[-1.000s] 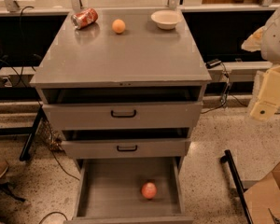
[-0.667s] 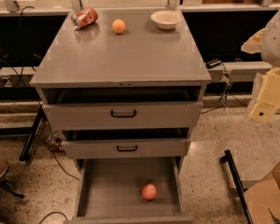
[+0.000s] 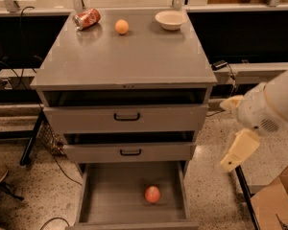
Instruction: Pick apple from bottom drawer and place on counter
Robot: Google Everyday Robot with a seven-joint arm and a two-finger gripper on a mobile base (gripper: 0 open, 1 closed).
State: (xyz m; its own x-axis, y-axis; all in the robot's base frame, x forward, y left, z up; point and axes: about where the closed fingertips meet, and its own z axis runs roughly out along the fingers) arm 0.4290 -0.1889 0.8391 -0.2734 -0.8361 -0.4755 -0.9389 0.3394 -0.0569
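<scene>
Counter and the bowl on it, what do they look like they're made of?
Counter: grey and smooth, probably painted metal or laminate; it shows a faint sheen. Bowl: pale, matte, possibly ceramic or plastic. The gripper hangs right of the bottom drawer.

Round reddish-pink apple [image 3: 152, 194] rests on the flat floor of the deep grey bottom drawer [image 3: 101, 200], right of centre. This drawer, lowest of three, stands pulled open. Smooth, slightly glossy grey desk [image 3: 134, 56] tops the cabinet. Cream claw [image 3: 237, 152] hangs right of the cabinet, well apart from the apple.
</scene>
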